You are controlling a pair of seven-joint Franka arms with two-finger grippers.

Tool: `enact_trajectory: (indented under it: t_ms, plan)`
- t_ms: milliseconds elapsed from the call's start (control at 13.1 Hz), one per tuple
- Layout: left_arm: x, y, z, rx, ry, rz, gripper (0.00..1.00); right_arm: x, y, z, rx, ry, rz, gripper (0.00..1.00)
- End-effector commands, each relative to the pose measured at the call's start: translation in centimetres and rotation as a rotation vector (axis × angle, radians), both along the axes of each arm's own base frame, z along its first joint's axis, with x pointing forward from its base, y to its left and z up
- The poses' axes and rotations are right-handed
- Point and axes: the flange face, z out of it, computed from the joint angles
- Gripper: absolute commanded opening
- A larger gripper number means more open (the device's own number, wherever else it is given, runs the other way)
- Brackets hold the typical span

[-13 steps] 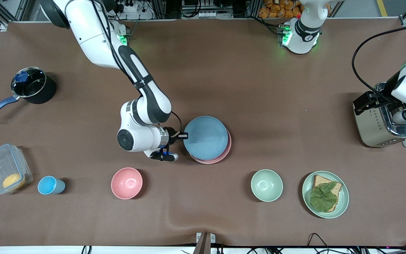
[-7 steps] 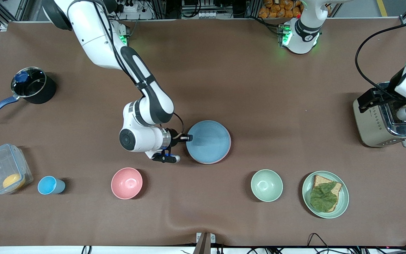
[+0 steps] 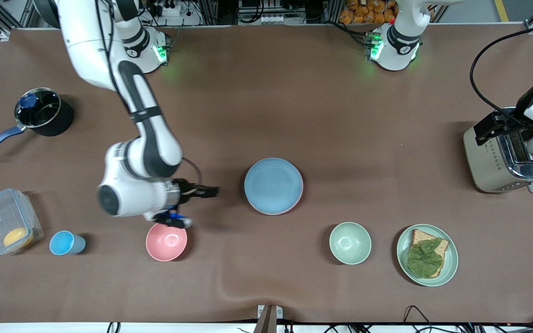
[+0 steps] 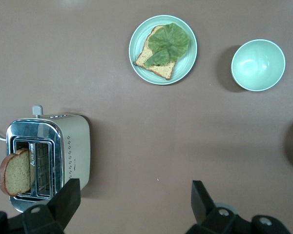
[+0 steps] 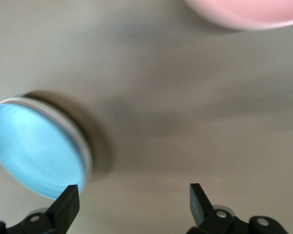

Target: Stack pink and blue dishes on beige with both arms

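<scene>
Right gripper (image 3: 211, 191) has let go and pulled back from the stack toward the right arm's end.
We see its jaws wide apart and empty; the blue plate (image 3: 273, 185) sits on the pink plate (image 3: 298, 202), beige hidden beneath. Left gripper (image 4: 134, 197), spread and empty, waits over the toaster (image 3: 502, 159). Stacking looks complete.

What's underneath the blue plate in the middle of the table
A pink plate lies directly under the blue plate; only a thin pink edge shows. Whether the beige plate sits below them cannot be seen, because the stack covers it.
</scene>
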Motion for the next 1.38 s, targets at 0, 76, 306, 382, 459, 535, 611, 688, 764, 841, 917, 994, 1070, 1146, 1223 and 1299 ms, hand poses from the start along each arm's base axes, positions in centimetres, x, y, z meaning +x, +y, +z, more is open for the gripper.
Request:
enact_trajectory:
  t_ms: [0, 76, 306, 382, 459, 535, 611, 688, 764, 841, 917, 994, 1070, 1146, 1223, 1299]
  plan:
    - [-0.9, -0.1, 0.6, -0.021, 0.021, -0.021, 1.0, -0.2, -5.7, 3.7, -0.087, 0.022, 0.032, 1.0]
    - [-0.9, -0.1, 0.6, -0.036, 0.026, -0.022, 1.0, 0.1, -8.2, 4.8, -0.105, 0.016, 0.028, 1.0]
    - [-0.9, 0.0, 0.3, -0.079, 0.037, -0.013, 1.0, 0.0, -12.8, 8.6, -0.175, -0.016, 0.013, 1.0]
    - [-1.0, 0.0, 0.2, -0.08, 0.049, -0.01, 1.0, -0.1, -14.4, 10.6, -0.214, -0.043, 0.019, 1.0]
    - [-1.1, 0.0, 0.2, -0.085, 0.057, -0.009, 1.0, -0.5, -15.9, 12.7, -0.237, -0.067, 0.022, 1.0]
    - [-1.2, -0.3, 0.2, -0.094, 0.061, -0.01, 1.0, -1.3, -16.8, 15.0, -0.264, -0.094, 0.042, 1.0]
    - [-1.3, -0.4, 0.3, -0.098, 0.068, -0.01, 1.0, -2.0, -17.7, 17.3, -0.289, -0.118, 0.057, 1.0]
    - [-1.6, -0.6, 0.5, -0.098, 0.069, -0.013, 1.0, -3.2, -18.9, 19.6, -0.298, -0.125, 0.064, 1.0]
    - [-1.7, -0.7, 0.7, -0.098, 0.071, -0.014, 1.0, -4.4, -20.1, 21.3, -0.293, -0.118, 0.057, 1.0]
    - [-1.9, -0.8, 0.8, -0.098, 0.077, -0.017, 1.0, -5.3, -21.1, 23.1, -0.28, -0.123, 0.049, 1.0]
    - [-2.0, -1.0, 0.7, -0.097, 0.086, -0.018, 1.0, -6.3, -21.9, 24.8, -0.282, -0.123, 0.045, 1.0]
    - [-2.2, -1.2, 0.7, -0.096, 0.096, -0.021, 1.0, -7.3, -21.9, 26.5, -0.3, -0.134, 0.057, 1.0]
    - [-2.3, -1.3, 0.6, -0.095, 0.111, -0.021, 1.0, -8.2, -21.7, 28.0, -0.309, -0.14, 0.067, 1.0]
    - [-2.4, -1.2, 0.6, -0.095, 0.114, -0.019, 1.0, -9.0, -21.2, 29.7, -0.328, -0.167, 0.086, 1.0]
    - [-2.4, -1.2, 0.7, -0.095, 0.114, -0.019, 1.0, -9.6, -20.7, 31.0, -0.366, -0.194, 0.111, 1.0]
    - [-2.6, -1.0, 1.0, -0.095, 0.108, -0.02, 1.0, -10.0, -20.5, 32.1, -0.397, -0.212, 0.114, 1.0]
